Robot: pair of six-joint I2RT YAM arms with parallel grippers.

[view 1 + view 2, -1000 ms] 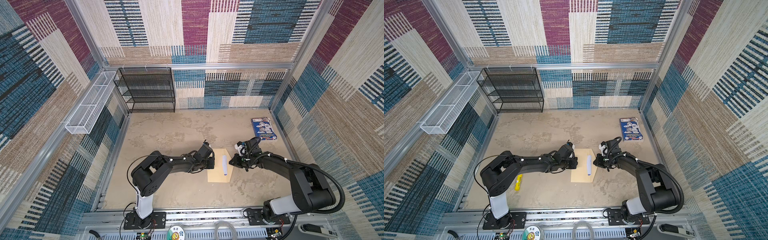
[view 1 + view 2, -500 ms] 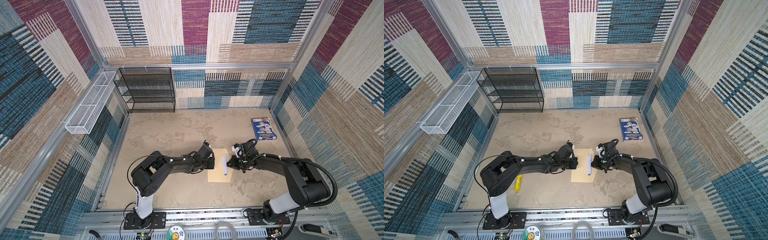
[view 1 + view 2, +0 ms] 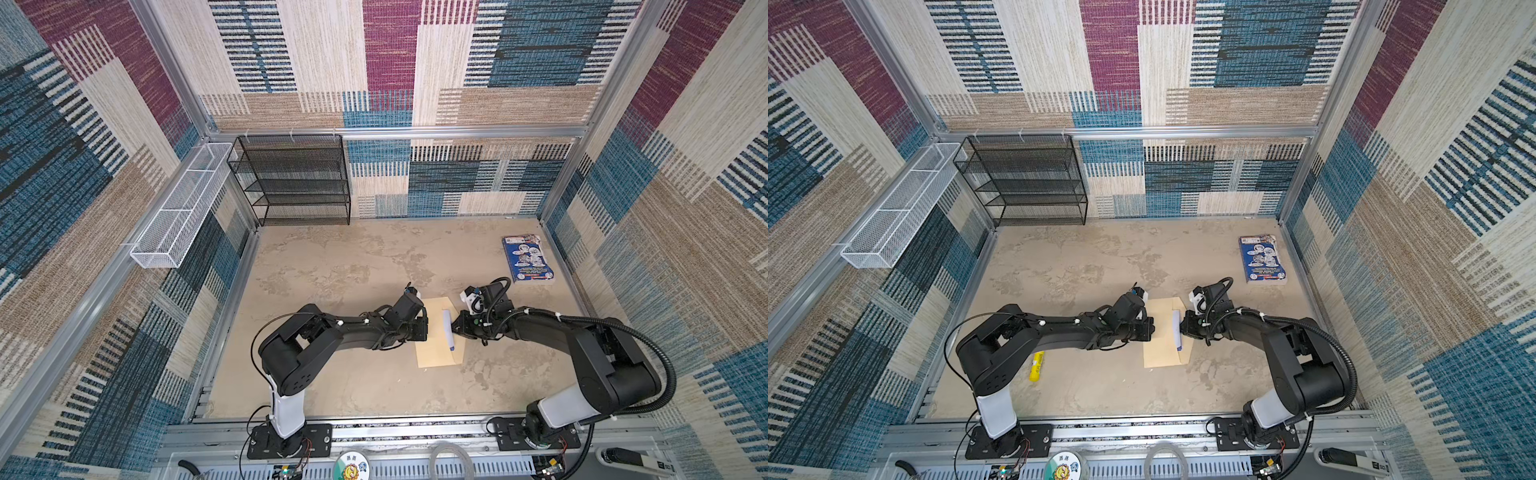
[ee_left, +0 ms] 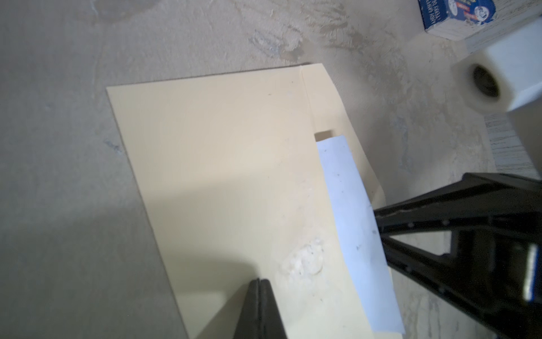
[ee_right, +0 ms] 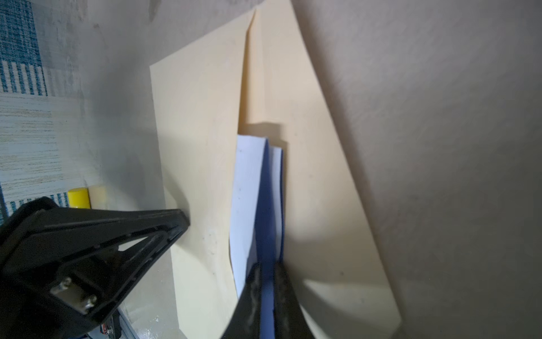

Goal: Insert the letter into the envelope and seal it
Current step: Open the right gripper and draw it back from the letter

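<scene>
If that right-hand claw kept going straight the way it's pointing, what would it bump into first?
Probably the envelope: the right gripper points at its open side, with the letter between its fingers. Beyond that sits the left gripper, pressed on the envelope, though depth is hard to judge.

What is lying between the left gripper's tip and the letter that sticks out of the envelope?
Only the bare tan face of the envelope: in the left wrist view nothing else lies between the left gripper and the letter.
</scene>
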